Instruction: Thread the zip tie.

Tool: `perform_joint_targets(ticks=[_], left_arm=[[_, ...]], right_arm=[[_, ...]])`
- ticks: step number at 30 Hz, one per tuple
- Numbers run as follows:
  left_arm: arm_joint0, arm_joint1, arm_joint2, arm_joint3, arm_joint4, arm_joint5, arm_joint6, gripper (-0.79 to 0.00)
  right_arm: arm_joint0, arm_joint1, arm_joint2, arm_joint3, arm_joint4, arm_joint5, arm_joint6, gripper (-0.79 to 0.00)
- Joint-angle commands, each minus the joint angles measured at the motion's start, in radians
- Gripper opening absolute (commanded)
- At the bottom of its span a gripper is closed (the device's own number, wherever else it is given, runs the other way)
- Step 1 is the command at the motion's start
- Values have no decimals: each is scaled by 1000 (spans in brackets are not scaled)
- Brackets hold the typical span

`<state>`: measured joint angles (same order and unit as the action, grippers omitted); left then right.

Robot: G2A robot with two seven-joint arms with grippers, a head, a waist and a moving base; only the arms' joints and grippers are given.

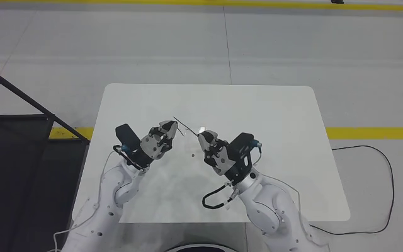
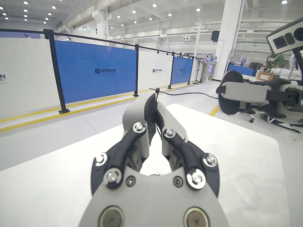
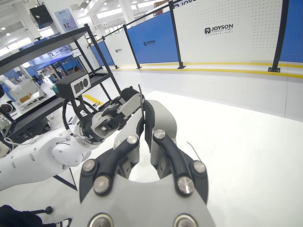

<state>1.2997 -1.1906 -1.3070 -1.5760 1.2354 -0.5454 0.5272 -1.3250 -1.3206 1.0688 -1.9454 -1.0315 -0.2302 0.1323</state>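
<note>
Two grippers are held above a white table, near its middle, with their tips facing each other and close together. Left gripper: jaws clamped on the zip tie. The strap rises between the pads to the head, just beyond the fingertips. From the head a level stretch of strap runs across to the tips of the right gripper. Whether that stretch passes through the head cannot be told. Right gripper: jaws together on the strap, which stands up past its fingertips. In the top view the tie is a thin black line bridging the gap between the two grippers, off the table. A thin black strand shows beside the right gripper; whether it belongs to the tie cannot be told.
</note>
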Motion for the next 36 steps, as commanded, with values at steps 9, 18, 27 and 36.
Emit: perform_joint_targets(ticks=[9, 18, 27, 36], left_arm=[[0, -1, 2, -1, 8, -2, -2, -785], [-5, -2, -5, 3, -10, 3, -3, -785], [-9, -3, -11, 9, -22, 3, -10, -785], [-14, -4, -5, 13, -17, 5, -16, -785]], right_arm=[[8, -2, -4, 1, 3, 11, 15, -785], [6, -3, -4, 2, 1, 5, 7, -785], [-2, -2, -1, 1, -7, -6, 0, -785], [-6, -2, 0, 0, -10, -15, -4, -785]])
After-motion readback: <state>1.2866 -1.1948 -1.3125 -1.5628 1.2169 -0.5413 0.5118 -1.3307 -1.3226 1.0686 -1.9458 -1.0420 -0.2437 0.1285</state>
